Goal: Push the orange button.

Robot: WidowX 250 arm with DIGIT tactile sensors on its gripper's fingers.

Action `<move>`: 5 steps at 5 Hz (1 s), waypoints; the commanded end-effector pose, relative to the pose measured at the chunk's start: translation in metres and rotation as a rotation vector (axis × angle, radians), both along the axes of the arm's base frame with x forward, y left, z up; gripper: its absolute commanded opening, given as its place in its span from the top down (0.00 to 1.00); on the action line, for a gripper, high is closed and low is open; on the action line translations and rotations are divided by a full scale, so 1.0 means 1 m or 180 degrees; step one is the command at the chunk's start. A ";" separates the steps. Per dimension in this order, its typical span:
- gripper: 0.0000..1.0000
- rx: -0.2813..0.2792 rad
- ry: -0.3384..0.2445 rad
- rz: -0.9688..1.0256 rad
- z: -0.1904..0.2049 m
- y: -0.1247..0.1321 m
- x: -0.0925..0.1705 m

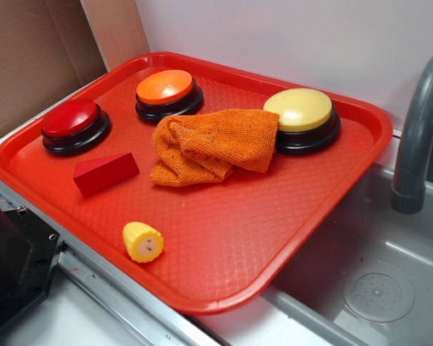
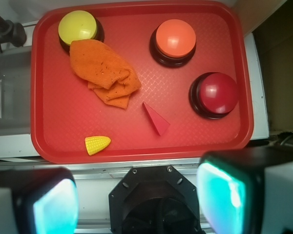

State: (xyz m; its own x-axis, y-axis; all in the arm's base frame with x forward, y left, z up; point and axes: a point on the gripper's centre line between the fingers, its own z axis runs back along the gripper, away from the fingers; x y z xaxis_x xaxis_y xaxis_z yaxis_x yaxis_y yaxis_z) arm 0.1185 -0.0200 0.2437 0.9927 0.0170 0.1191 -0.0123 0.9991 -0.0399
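Gripper (image 2: 136,200) hangs high above the tray's (image 2: 136,151) near edge, jaws spread, empty; orange button (image 2: 175,38) sits at the far side (between red and yellow buttons).

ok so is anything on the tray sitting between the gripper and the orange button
Nothing visible blocks it. In the wrist view the open gripper is high above the tray's near edge; the orange button has its top bare. The red wedge lies low on the way, the orange cloth off to the side.
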 end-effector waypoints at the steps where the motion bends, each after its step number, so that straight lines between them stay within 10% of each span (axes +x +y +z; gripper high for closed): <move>1: 0.00 0.0000 0.0000 0.0000 0.000 0.000 0.000; 2: 0.00 0.0194 0.0270 0.0218 -0.050 0.050 0.050; 4: 0.00 0.0494 -0.0143 0.0289 -0.097 0.115 0.150; 5: 0.00 0.0471 -0.0250 0.0333 -0.106 0.116 0.150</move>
State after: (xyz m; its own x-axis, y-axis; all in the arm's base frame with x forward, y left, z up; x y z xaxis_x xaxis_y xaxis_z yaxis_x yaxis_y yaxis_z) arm 0.2651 0.0885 0.1234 0.9825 0.0822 0.1671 -0.0988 0.9907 0.0939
